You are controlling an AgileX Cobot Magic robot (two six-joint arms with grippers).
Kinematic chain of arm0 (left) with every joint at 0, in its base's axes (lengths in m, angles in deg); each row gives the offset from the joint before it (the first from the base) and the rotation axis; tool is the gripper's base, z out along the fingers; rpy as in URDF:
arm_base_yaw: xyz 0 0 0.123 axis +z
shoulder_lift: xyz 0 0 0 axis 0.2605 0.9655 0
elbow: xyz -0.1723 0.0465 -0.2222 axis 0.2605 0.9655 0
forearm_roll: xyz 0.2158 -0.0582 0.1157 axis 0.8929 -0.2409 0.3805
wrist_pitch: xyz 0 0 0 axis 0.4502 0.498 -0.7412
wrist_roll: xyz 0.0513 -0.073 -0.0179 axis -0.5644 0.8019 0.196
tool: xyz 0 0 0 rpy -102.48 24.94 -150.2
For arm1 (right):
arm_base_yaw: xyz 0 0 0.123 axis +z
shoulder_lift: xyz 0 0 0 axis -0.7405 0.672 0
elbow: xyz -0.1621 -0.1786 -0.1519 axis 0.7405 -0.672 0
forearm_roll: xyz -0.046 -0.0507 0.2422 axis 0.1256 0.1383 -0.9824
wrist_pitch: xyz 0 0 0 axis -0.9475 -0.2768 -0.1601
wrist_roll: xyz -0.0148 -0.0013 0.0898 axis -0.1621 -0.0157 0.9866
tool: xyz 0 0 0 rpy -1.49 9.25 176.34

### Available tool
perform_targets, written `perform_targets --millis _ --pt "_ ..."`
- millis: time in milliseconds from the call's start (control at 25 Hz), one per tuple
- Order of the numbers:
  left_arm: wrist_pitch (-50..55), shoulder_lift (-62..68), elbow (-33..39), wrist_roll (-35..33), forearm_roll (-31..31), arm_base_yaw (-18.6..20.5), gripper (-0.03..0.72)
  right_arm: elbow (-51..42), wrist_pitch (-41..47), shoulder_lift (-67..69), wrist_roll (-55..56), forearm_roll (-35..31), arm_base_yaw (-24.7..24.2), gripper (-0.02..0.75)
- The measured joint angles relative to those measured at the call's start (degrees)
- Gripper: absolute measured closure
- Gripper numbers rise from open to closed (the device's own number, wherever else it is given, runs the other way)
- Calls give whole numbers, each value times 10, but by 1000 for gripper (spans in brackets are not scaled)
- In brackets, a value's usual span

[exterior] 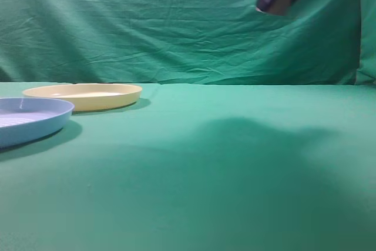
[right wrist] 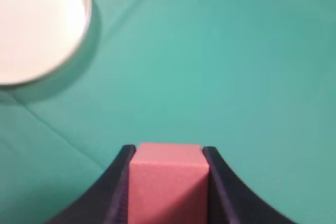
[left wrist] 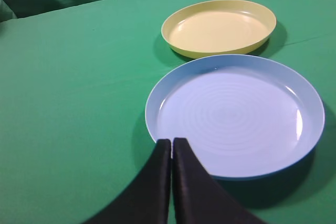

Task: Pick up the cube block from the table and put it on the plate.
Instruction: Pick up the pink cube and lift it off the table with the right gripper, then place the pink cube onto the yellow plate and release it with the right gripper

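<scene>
While my right pincer (right wrist: 167, 182) clamps the cube block (right wrist: 167, 174) high above the green desk (exterior: 235, 174), a slack grip could drop it short. The cream plate (exterior: 85, 95) sits near the far left edge; the blue plate (left wrist: 236, 114) beside it invites misplacement. My left pincer (left wrist: 171, 148) is closed, empty.

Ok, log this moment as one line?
phase: carrying | right gripper: shut on pink cube, above table | left gripper: shut, empty | yellow plate: empty
</scene>
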Motion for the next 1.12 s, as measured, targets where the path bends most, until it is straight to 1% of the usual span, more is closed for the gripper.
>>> perform_targets --millis 200,320,480,640,680,720,760,920,960,1000,1040,1120 --pt "0 0 0 0 0 0 688 141 -33 113 0 -1 102 502" --pt "0 0 0 0 0 0 688 212 -66 185 -25 -4 159 502" --pt "0 0 0 0 0 0 688 282 -102 273 -48 -6 210 502" --pt "0 0 0 0 0 0 688 307 -144 330 -53 -8 230 502" --pt "0 0 0 0 0 0 688 307 -150 338 -53 -11 230 461" --pt "0 0 0 0 0 0 688 307 -153 344 -53 -11 230 437" --pt "0 0 0 0 0 0 688 307 -154 351 -53 -11 230 388" --pt "0 0 0 0 0 0 688 307 -161 357 -54 -11 230 142" --pt "0 0 0 0 0 0 688 309 -163 357 -55 -11 230 103" --pt "0 0 0 0 0 0 688 311 -164 357 -55 -11 230 79" --pt "0 0 0 0 0 0 688 312 -164 357 -55 -11 230 92" --pt "0 0 0 0 0 0 688 312 -157 346 -55 -1 230 92"
